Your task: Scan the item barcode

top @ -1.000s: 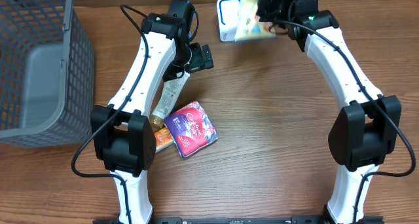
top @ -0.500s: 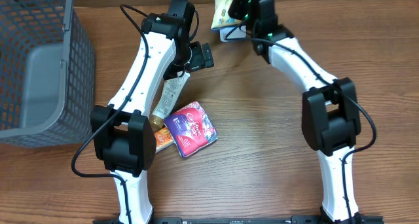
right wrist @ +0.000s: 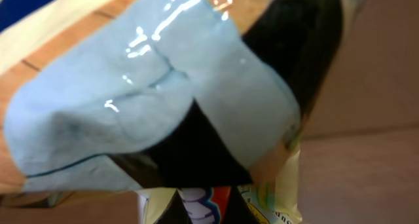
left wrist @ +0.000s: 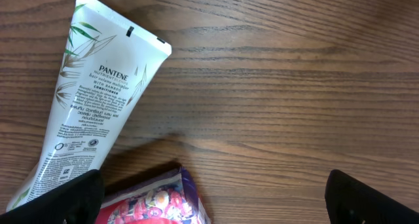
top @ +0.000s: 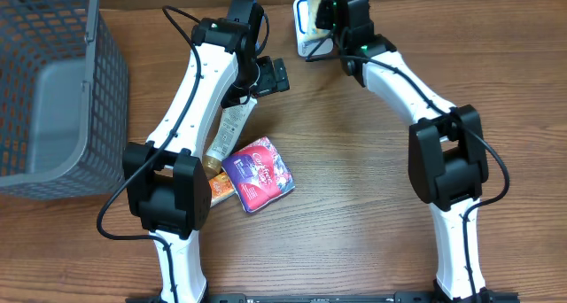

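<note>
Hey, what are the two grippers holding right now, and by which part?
The right gripper is shut on a glossy packet; the exact gripped part is hidden. The left gripper is open, empty.

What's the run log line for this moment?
right gripper: shut on snack packet, at scanner | left gripper: open above conditioner tube

White plastic squeeze tube [left wrist: 91, 112], leaf print, on wooden table [left wrist: 294, 86]: brand "PANTENE" in dark capitals; finer lines beneath too small to read. Purple glossy pouch [top: 258, 173]: white script, illegible. Pale yellow packet [right wrist: 275, 204]: print fragment, unreadable.
</note>
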